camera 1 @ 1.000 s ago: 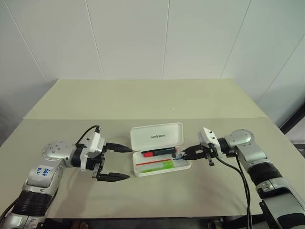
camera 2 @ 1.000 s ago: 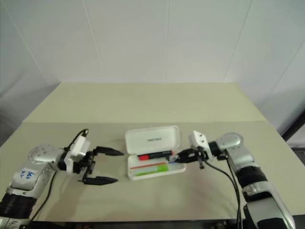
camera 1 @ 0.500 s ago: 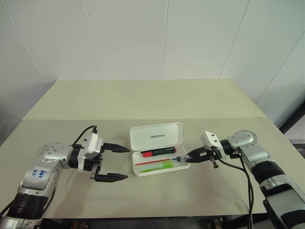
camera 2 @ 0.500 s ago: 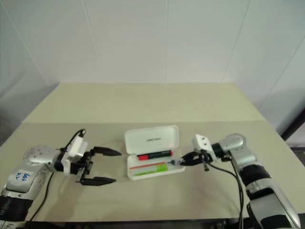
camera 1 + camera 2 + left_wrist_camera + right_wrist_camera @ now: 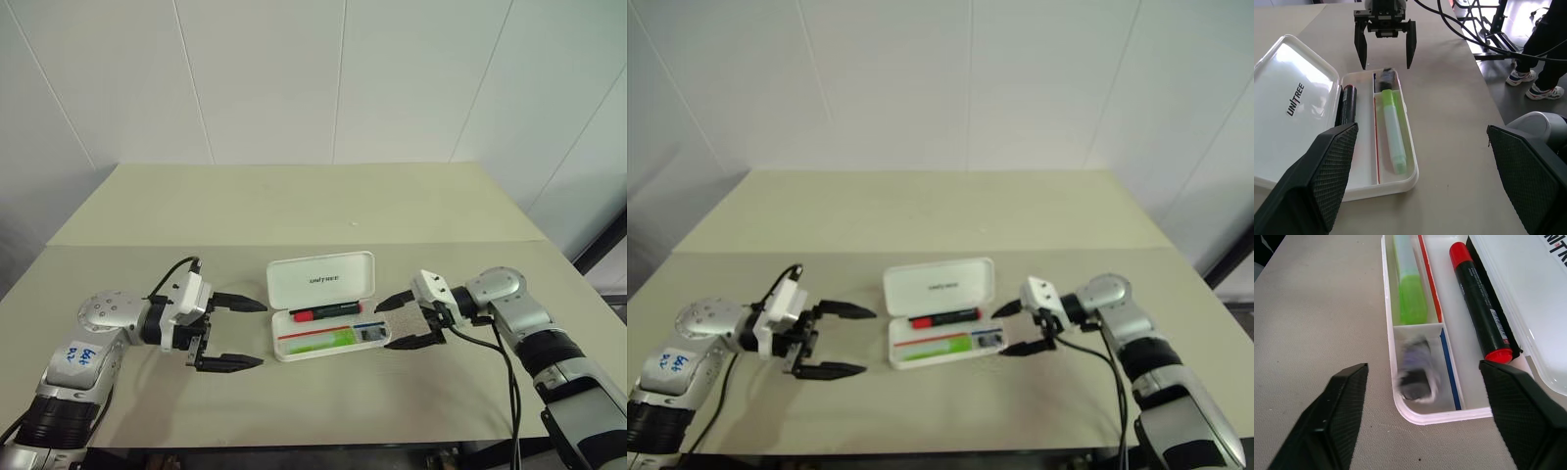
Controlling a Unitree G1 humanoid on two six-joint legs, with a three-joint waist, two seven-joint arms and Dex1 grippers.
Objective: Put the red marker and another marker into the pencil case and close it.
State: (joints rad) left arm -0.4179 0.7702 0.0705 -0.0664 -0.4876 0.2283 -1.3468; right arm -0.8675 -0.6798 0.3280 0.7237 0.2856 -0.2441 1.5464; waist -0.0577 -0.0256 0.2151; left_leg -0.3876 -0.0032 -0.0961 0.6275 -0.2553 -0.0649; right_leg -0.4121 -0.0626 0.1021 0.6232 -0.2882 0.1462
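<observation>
Open pencil case [image 5: 939, 286] between 2 spread end effectors

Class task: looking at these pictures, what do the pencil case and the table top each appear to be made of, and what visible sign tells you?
Pencil case: likely hard plastic, glossy white; its lid mirrors bright light and keeps a rigid moulded rim with rounded corners.
Table: a matte beige top, maybe laminate or a mat; it shows no glare and a fine speckled texture in the right wrist view. The exact material stays open.
</observation>
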